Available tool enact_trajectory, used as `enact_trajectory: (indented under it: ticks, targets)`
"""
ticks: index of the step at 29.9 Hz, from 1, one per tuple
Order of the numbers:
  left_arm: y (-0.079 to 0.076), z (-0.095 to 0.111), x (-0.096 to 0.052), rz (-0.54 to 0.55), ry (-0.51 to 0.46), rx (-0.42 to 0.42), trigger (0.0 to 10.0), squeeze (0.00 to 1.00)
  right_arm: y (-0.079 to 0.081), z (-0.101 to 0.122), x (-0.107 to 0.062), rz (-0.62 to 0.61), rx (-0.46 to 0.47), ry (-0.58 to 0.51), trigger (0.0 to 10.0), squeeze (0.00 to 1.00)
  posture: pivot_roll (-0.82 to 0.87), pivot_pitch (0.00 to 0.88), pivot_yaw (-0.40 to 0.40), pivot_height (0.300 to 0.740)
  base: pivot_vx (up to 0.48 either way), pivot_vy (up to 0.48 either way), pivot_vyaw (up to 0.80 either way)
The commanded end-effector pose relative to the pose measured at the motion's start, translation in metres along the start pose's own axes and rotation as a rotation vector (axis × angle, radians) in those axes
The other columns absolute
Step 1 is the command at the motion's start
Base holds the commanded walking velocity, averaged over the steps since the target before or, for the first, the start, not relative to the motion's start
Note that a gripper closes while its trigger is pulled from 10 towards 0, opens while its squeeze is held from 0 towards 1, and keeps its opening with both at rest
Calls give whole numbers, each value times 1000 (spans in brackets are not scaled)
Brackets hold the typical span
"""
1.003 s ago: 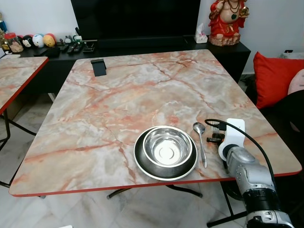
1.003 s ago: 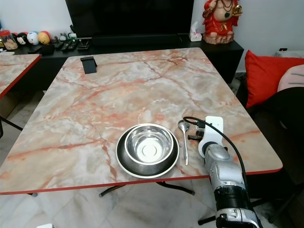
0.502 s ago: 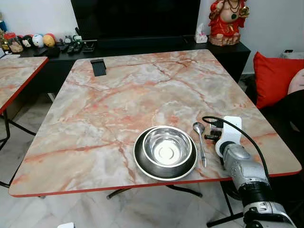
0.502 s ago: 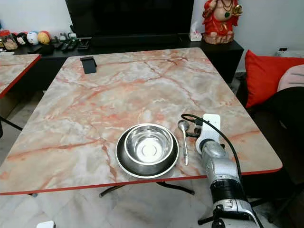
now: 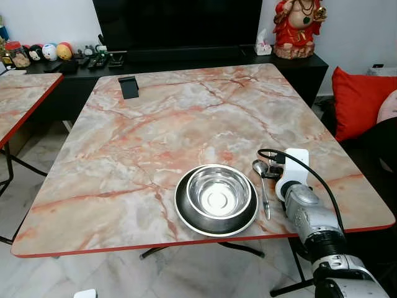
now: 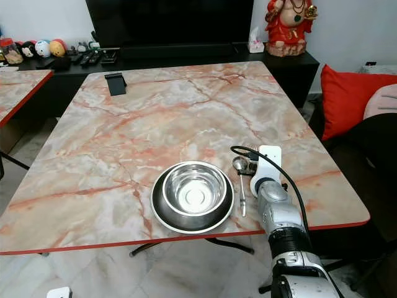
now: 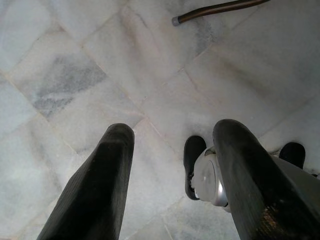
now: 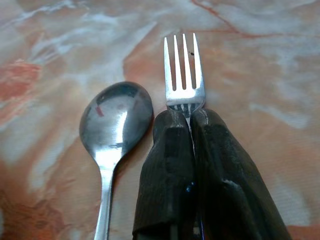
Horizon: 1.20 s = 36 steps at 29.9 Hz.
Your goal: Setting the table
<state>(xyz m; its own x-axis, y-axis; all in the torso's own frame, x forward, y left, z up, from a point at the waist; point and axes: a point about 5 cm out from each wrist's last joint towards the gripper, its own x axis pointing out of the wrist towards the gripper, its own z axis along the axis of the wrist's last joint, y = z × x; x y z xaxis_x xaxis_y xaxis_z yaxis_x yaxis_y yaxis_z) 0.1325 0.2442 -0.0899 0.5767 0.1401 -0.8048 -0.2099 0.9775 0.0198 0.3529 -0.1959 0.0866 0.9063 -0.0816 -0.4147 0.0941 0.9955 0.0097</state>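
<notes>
Fork [image 8: 184,75] — silver, four-tined, beside the spoon [image 8: 114,125] — sits clamped in the right end effector [image 8: 189,120].

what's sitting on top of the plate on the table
A steel bowl sits on the plate, empty as far as its shiny inside shows. The bowl covers the plate's middle.

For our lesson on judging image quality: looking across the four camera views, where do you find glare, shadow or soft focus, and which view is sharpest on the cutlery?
Left eye view: sharp, evenly lit; ceiling light glints in the steel bowl. Right wrist view: sharpest on the fork and spoon, whose bowl mirrors reddish table tones; the right gripper fingers are near and slightly soft. Left wrist view: pale floor, left gripper fingers dark and blurred.
</notes>
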Motion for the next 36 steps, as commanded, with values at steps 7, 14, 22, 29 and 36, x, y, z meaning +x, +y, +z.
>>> enact_trajectory:
  ticks: [7,14,22,29,36]
  targets:
    - [0,1,0,-1,-4,8,10000,0,-2,4,2,-14,-20,-15,10000,0,-90,0,47,707,0,0,0]
    - [0,2,0,-3,-9,10,10000,0,-1,3,3,-10,-20,-15,10000,0,-89,0,48,707,0,0,0]
    - [1,3,0,-1,-11,11,10000,0,1,2,4,-2,-18,-13,10000,0,-89,0,48,707,0,0,0]
    - [0,3,1,-4,-11,10,10000,0,1,2,4,2,-19,-13,10000,353,-89,0,47,707,0,0,0]
    - [0,3,1,-3,-11,10,10000,0,1,2,4,0,-19,-14,10000,757,-89,0,47,707,0,0,0]
